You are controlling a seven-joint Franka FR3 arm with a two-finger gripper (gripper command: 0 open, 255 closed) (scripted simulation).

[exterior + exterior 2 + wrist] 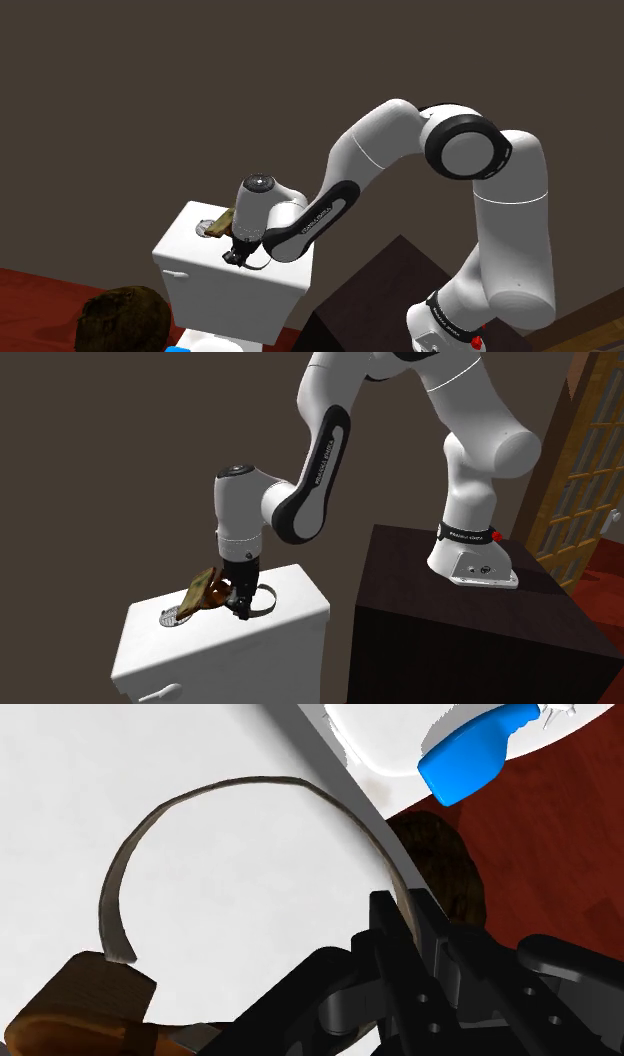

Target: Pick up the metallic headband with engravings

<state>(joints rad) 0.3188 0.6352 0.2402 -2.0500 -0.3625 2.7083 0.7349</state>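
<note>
Because the thin headband [250,780] looks light, springy and slippery, the hand [408,909], closed across one side of it, should clamp squarely.

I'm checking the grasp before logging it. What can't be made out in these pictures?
Engravings on the headband: too fine to make out, wrist view included.
Headband's side at the pincer: wrist view, hidden between the fingers.
Brown object beside the headband: wrist view, cut off by the edge.
Blue bottle: wrist view, partly cut off by the edge.

A home bathroom: white toilet cistern [240,290], red floor [40,298].
</note>
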